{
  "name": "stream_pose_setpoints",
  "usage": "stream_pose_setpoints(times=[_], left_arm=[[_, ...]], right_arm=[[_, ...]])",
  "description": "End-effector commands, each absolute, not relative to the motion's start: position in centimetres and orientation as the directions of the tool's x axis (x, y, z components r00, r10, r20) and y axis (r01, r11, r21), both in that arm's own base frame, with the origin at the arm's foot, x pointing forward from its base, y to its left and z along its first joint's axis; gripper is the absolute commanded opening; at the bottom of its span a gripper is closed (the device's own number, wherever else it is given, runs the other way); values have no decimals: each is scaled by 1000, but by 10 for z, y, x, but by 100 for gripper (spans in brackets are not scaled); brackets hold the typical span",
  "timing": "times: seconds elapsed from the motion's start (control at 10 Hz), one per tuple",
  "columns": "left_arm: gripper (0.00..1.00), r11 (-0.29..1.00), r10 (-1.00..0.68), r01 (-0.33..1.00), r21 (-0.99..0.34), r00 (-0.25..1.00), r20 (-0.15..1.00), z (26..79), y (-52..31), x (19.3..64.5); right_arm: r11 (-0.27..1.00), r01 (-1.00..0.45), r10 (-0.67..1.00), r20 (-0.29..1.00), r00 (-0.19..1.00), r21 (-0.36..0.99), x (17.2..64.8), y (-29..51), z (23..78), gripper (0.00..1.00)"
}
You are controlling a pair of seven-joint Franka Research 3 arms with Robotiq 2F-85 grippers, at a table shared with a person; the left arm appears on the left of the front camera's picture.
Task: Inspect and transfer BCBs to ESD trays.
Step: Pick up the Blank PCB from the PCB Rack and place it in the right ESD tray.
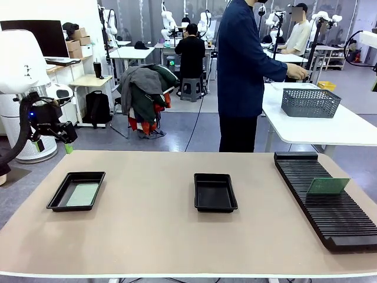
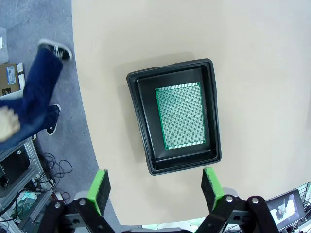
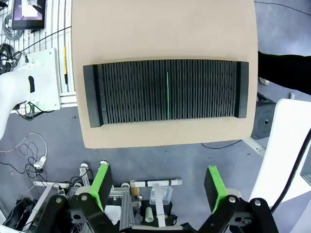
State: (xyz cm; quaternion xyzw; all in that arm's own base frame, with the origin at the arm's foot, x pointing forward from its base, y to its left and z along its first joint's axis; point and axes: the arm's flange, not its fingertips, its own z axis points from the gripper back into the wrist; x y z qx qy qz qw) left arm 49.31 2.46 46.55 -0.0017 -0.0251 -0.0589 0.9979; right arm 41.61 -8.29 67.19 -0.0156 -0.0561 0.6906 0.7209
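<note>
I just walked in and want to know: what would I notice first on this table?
A flat green board lies in the left tray, bright against the black. A second green board stands on edge in the long ribbed rack at the right, while the middle tray between them is empty.

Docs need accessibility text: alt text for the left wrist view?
A green BCB lies flat in a black tray on the tan table, seen from above. The open left gripper hovers at the tray's near end, empty. A person's leg shows beside the table.
</note>
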Motion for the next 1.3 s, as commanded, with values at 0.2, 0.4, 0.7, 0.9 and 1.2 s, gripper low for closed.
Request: stream_pose_setpoints(times=[0.2,0.4,0.7,0.9,1.2], left_arm=[[100,992,-125,125,-9,990,59,463,25,492],[100,992,-125,125,-9,990,59,463,25,492],[100,992,-125,125,-9,990,59,463,25,492],[100,992,-125,125,-9,990,59,463,25,492],[100,992,-125,125,-9,990,59,463,25,492]], right_arm=[[46,-994,997,59,40,-100,416,-83,672,100],[36,-992,997,69,28,-121,420,-81,642,100],[19,-989,997,70,9,-144,429,-76,586,100],[-2,-989,998,56,-11,-150,438,-73,550,100],[-28,-991,996,81,-39,-133,444,-70,498,100]])
